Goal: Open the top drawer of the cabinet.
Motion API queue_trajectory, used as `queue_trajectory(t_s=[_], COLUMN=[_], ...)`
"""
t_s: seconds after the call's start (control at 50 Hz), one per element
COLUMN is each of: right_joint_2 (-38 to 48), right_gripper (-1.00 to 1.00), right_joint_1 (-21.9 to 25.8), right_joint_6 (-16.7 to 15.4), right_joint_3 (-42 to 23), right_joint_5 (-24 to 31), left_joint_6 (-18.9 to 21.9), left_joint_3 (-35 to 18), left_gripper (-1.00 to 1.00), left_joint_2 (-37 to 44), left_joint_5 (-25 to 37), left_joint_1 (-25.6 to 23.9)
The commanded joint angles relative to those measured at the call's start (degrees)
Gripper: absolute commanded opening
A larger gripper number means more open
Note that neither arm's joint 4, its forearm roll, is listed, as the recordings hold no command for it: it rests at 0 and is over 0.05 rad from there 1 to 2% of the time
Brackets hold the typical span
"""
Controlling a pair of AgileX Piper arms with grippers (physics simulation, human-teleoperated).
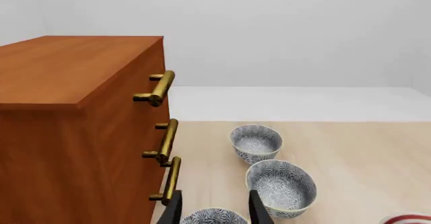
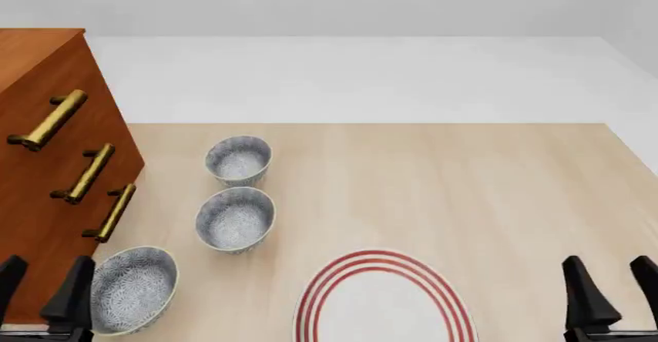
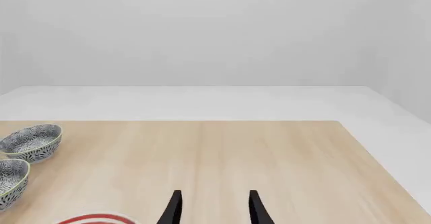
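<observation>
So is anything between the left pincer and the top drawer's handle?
Nothing visible blocks it. The left pincer sits open, low by the cabinet; the top drawer's handle is up and ahead, with only the two lower handles along that face. The bowls stand off to the right.

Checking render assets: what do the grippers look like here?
Only the fingers show. Left gripper and right gripper each have two plain black, flat, tapered fingers ending in narrow tips. No cables, markings or arm links are visible.
</observation>
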Motion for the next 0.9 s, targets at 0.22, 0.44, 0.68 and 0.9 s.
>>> queue_trajectory(t_s=[0.22,0.44,0.68,0.9], right_joint_2=[0.3,0.3,0.3,0.3], right_gripper=[1.0,1.0,1.0,1.0], right_joint_1=[0.0,0.0,0.0,0.0], right_joint_6=[0.0,0.0,0.0,0.0], right_joint_3=[-0.2,-0.2,-0.2,-0.2], right_joint_5=[-0.1,-0.1,-0.1,-0.1], left_joint_6=[0.2,5.4,13.3,20.1], left_joint_3=[-1.0,-3.5,-6.1,-8.0], left_gripper=[1.0,1.0,1.0,1.0], left_joint_2=[0.0,0.0,0.0,0.0], left_joint_5=[-0.2,2.4,3.8,5.1], left_joint_1=[0.4,1.0,0.1,-0.3])
